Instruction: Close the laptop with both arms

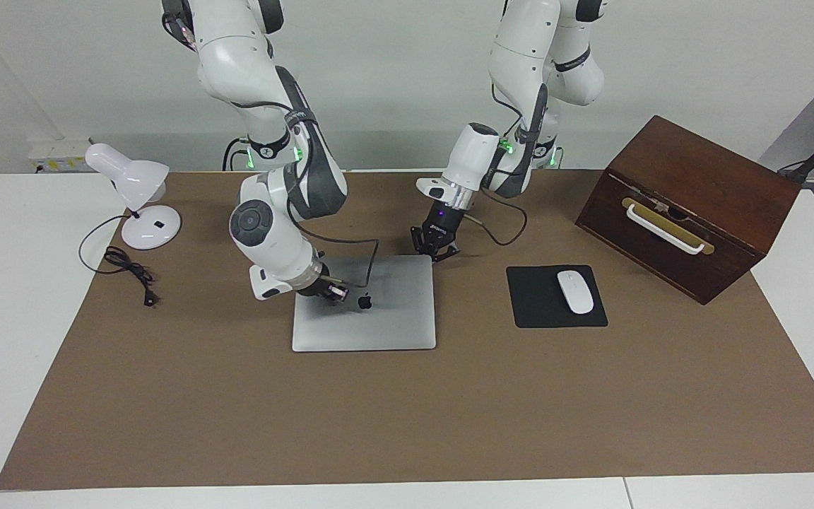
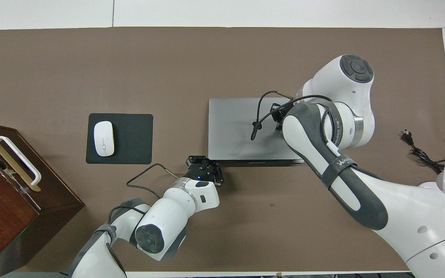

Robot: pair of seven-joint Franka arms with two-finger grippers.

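Observation:
The silver-grey laptop [image 1: 386, 322] [image 2: 234, 127] lies in the middle of the brown mat with its lid down almost flat and the dark apple logo showing. My right gripper [image 1: 336, 291] [image 2: 277, 115] is shut and rests on the lid beside the logo, toward the right arm's end. My left gripper [image 1: 437, 253] [image 2: 207, 162] is shut and sits at the laptop's corner nearest the robots, at the left arm's end, by the lid's edge. In the overhead view a thin strip of the base shows at the robots' side of the lid.
A black mouse pad [image 1: 541, 304] with a white mouse [image 1: 575, 291] lies beside the laptop toward the left arm's end. A brown wooden box [image 1: 689, 205] with a white handle stands past it. A white desk lamp [image 1: 140, 205] and its black cord [image 1: 128, 272] sit at the right arm's end.

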